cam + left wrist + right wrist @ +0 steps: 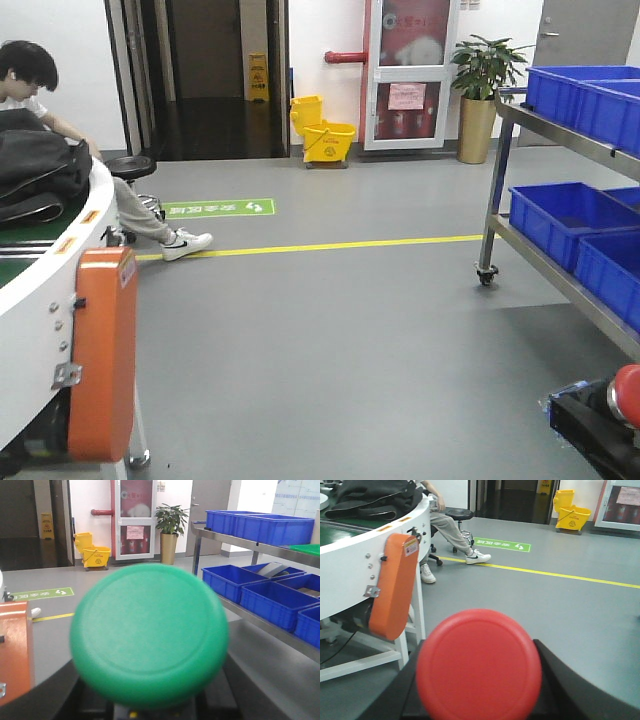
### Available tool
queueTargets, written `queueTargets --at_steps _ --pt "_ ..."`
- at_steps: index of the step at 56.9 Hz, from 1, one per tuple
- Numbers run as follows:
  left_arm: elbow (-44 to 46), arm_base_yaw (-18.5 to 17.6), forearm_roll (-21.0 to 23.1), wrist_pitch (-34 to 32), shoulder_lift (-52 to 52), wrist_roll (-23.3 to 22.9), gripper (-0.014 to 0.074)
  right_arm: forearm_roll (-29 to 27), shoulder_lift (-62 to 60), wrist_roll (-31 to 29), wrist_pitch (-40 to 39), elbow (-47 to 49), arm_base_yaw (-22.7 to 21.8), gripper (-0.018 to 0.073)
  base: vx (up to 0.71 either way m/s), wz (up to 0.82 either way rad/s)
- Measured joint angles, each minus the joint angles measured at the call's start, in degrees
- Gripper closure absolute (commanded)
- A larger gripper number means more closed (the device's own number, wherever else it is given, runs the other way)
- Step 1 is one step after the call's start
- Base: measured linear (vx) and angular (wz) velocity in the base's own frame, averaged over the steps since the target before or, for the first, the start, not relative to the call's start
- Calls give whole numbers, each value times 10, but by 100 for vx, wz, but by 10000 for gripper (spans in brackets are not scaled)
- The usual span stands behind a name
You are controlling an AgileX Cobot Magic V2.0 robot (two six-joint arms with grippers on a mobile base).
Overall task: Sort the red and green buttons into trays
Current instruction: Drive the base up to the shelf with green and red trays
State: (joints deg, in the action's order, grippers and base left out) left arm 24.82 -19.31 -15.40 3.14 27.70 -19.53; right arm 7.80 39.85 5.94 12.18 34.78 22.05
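Green button [150, 635]: cap seen in plain green, faint ring noted near rim. Red button [479, 662]: cap plain red. Crates [260, 527] seen in blue, mop bucket [322, 130] in yellow. Cover [395, 592] is orange, mounted on white frame [350, 580]. Floor [330, 340] grey, marked with yellow line [320, 246] and green sign [217, 208].
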Motion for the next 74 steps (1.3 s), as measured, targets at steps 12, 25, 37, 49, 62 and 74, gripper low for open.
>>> queueTargets --at_steps 12,25,37,49,62,74 --pt "0 0 0 0 0 0 596 0 0 0 0 0 0 568 47 -6" --pt "0 0 0 0 0 0 596 0 0 0 0 0 0 568 46 -6" --pt "0 0 0 0 0 0 596 0 0 0 0 0 0 568 45 -7" --pt "0 0 0 0 0 0 596 0 0 0 0 0 0 568 45 -10" --pt "0 0 0 0 0 0 596 0 0 0 0 0 0 568 45 -11" --pt "0 0 0 0 0 0 596 0 0 0 0 0 0 568 45 -10"
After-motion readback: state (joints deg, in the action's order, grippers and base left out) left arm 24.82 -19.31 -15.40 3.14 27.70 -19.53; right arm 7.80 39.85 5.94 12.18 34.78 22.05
